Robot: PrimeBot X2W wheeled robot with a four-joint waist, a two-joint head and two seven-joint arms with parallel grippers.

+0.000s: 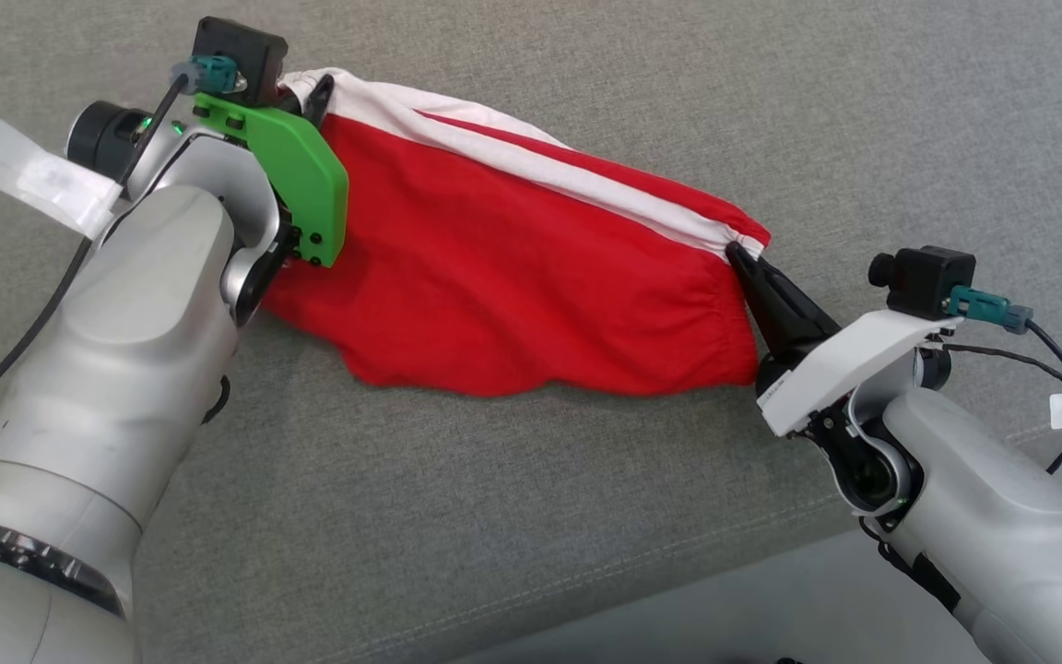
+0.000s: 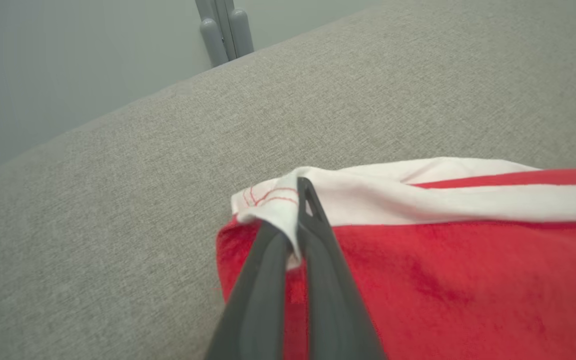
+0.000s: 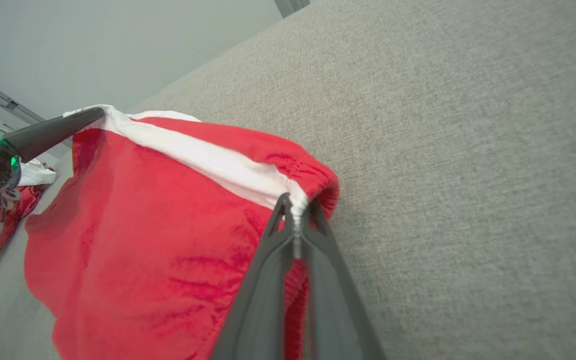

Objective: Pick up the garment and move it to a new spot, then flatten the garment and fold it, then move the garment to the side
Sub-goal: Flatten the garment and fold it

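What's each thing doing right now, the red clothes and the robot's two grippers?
garment: folded in half lengthwise, pulled out wide between both grippers, white band along the top.
left gripper: shut on the garment's white corner.
right gripper: shut on the garment's other end.

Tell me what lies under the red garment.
Grey cushion fabric shows all around the red garment, which the left fingers and right fingers pinch at its white-banded corners. The patch beneath the cloth is covered, so anything there cannot be seen.

Bright even light, soft shadows, wrist views blurry in fg, edges warped
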